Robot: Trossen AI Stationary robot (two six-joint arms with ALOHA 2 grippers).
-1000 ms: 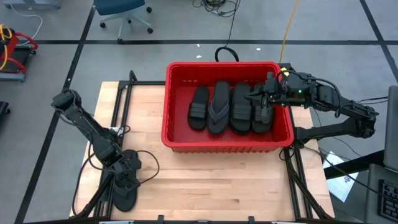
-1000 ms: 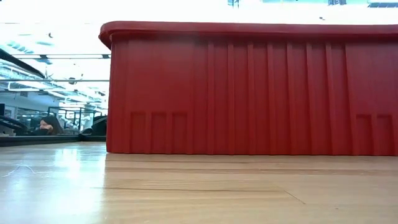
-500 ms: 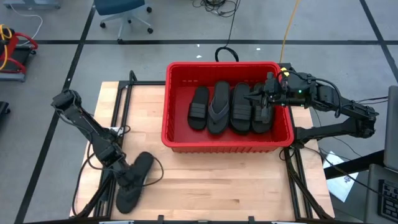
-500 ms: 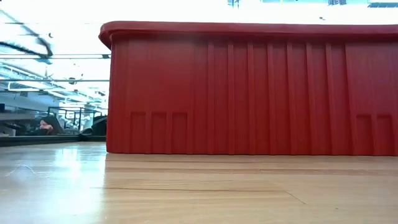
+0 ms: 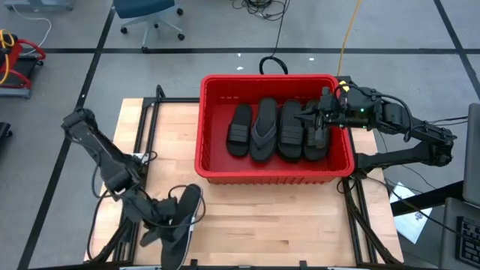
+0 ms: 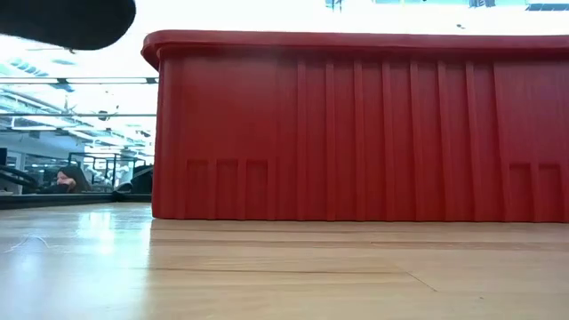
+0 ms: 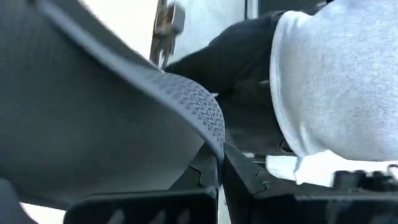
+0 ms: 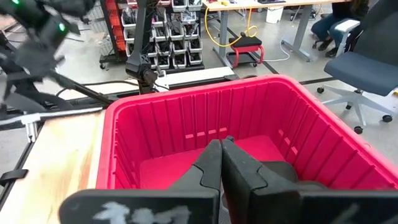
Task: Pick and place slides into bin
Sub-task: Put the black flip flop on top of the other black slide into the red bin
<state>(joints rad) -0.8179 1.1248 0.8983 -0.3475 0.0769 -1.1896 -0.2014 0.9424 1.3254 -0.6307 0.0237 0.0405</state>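
Four slides (image 5: 278,129) are seen in the bin (image 5: 214,169), frame middle. One slide (image 5: 182,221) is held by the shut left gripper (image 5: 166,219), lower left. The right gripper (image 5: 317,114) is shut over the bin. No writing is readable.

A: Large rectangular plastic bin (image 5: 214,161) — red, vertical ribbing outside. Sandals inside it (image 5: 279,129) matte black.
B: Lifted rubber slide (image 5: 182,217) black too, fine zigzag tread on its sole. Wooden tabletop (image 5: 270,217) pale, light grain.
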